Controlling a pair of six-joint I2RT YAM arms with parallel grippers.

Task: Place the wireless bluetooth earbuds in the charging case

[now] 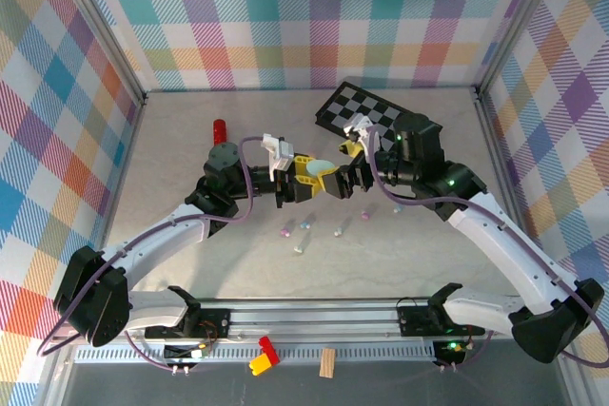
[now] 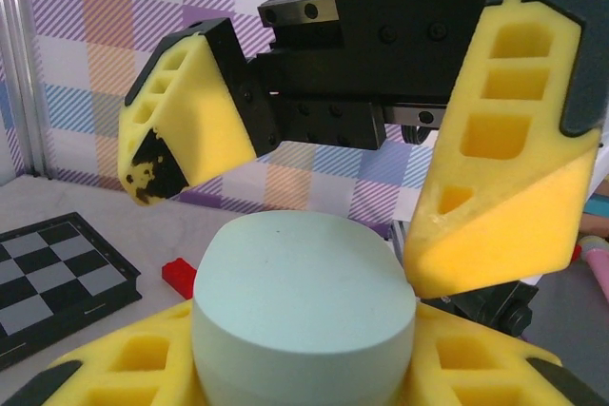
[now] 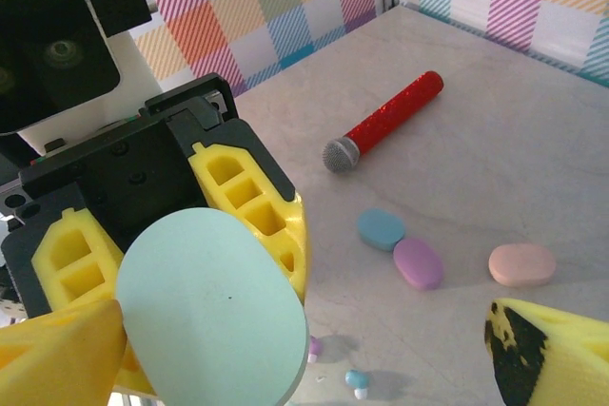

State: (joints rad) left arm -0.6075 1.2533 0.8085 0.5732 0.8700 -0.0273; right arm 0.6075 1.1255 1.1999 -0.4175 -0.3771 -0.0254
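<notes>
My left gripper [image 1: 312, 183] is shut on a mint pebble-shaped charging case [image 1: 325, 164], lifted above the middle of the table. In the left wrist view the case [image 2: 300, 301] sits between my yellow fingers [image 2: 476, 358]. My right gripper [image 1: 354, 174] faces it, open, one fingertip against the edge of the case and the other well away from it. In the right wrist view the case [image 3: 209, 311] shows its smooth oval face. Several tiny pastel earbuds [image 1: 306, 225] lie on the table below, among them a purple one [image 3: 313, 347] and a blue one [image 3: 357, 382].
Blue [image 3: 381, 229], purple [image 3: 418, 263] and peach [image 3: 521, 264] cases lie on the table by a red toy microphone [image 3: 385, 121]. A checkerboard [image 1: 366, 109] lies at the back right, a small red piece [image 2: 179, 275] near it. Toy bricks [image 1: 264, 356] and a wooden block [image 1: 327, 362] sit at the front rail.
</notes>
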